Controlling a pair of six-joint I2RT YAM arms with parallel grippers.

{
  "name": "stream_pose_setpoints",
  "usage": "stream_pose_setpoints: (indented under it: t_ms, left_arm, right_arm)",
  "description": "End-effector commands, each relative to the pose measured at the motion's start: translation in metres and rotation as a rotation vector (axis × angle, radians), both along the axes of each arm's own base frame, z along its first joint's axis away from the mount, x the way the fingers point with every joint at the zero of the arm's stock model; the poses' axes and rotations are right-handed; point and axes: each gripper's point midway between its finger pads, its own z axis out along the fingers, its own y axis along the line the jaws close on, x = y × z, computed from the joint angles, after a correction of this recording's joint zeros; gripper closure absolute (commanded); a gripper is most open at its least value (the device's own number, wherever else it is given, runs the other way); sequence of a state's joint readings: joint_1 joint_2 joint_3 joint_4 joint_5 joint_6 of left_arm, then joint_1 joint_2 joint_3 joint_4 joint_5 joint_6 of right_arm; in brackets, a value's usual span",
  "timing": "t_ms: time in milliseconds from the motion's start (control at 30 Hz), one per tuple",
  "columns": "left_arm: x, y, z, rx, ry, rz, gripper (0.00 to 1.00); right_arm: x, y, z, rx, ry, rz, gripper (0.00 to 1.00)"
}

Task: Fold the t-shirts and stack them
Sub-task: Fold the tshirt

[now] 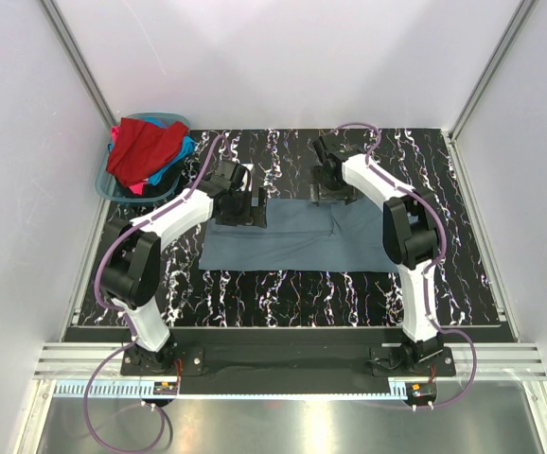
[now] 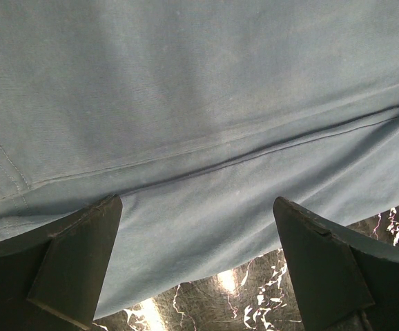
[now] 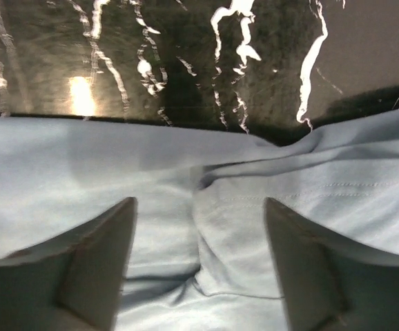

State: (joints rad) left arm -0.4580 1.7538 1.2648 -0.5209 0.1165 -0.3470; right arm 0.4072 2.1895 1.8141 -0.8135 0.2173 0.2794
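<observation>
The slate grey-blue t-shirt lies folded into a wide strip on the black marbled mat. My left gripper is open above its far left edge; in the left wrist view the cloth fills the frame between my spread fingers. My right gripper is open over the far edge near the middle; the right wrist view shows a rumpled fold of the shirt between its fingers. Red, bright blue and pink t-shirts are piled in the basket.
The teal-blue plastic basket stands at the mat's far left corner. The black marbled mat covers the table. White walls with metal posts enclose the left, right and back.
</observation>
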Motion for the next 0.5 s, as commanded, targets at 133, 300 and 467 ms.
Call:
stream_pose_setpoints:
  t_ms: [133, 300, 467]
  left_arm:
    - [0.016, 0.002, 0.013, 0.038, -0.087, -0.025, 0.01]
    - [0.033, -0.001, 0.035, 0.048, -0.16, -0.051, 0.01]
    - [0.039, -0.002, 0.041, 0.074, -0.21, -0.137, 0.01]
  right_arm:
    - [-0.003, -0.012, 0.116, 0.189, -0.175, -0.142, 0.0]
    - [-0.044, -0.063, 0.101, 0.283, -0.105, -0.424, 0.0]
    - [-0.083, -0.094, 0.076, 0.33, -0.089, -0.592, 0.0]
